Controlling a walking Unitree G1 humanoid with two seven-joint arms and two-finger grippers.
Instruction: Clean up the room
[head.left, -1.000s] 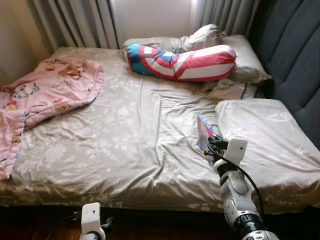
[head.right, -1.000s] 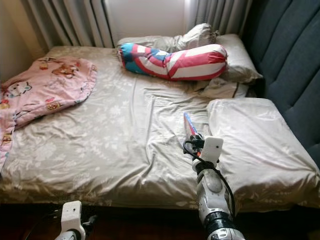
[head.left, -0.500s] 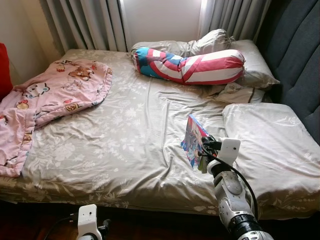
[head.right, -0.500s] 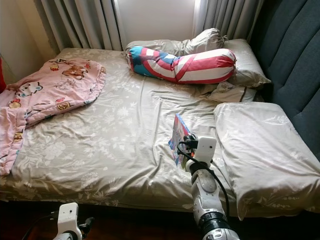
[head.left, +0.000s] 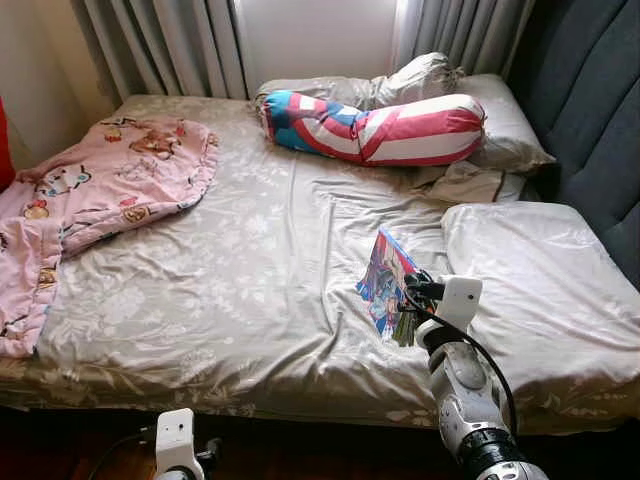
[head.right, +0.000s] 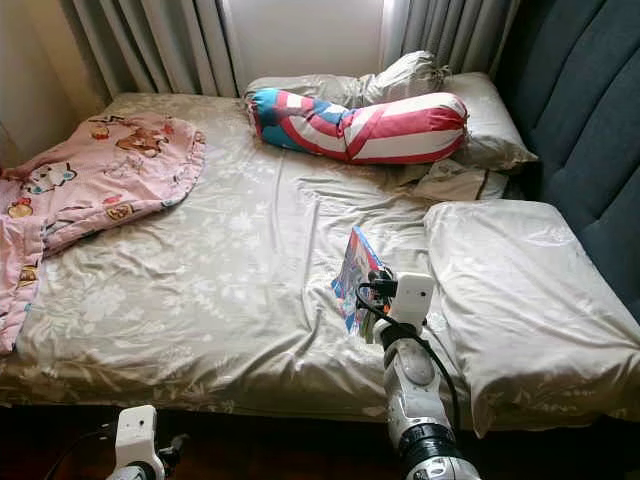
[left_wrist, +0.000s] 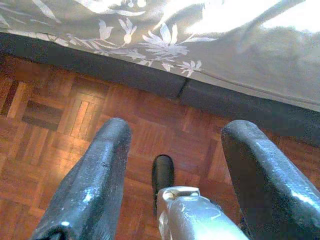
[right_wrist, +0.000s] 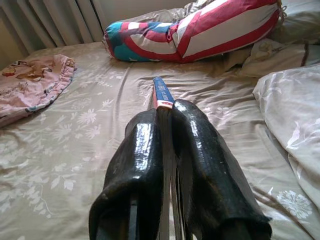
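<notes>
Black fingers (right_wrist: 150, 165) of the right gripper (head.left: 408, 300) pinch a book (head.left: 385, 282) upright above the bed (head.left: 250, 290), likely for carrying off; the left gripper (left_wrist: 172, 165) hangs spread, idle.

Home bedroom: bed (head.left: 250, 260) with floral sheet, pillows (head.left: 540, 270) at 2 o'clock, curtains (head.left: 160, 45) at 12, parquet floor (left_wrist: 75, 130).

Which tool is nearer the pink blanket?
Left. The left tool hangs low off the bed's near edge, on the pink blanket's side. The right tool is across the bed by the big pillow, clamped on a book.
</notes>
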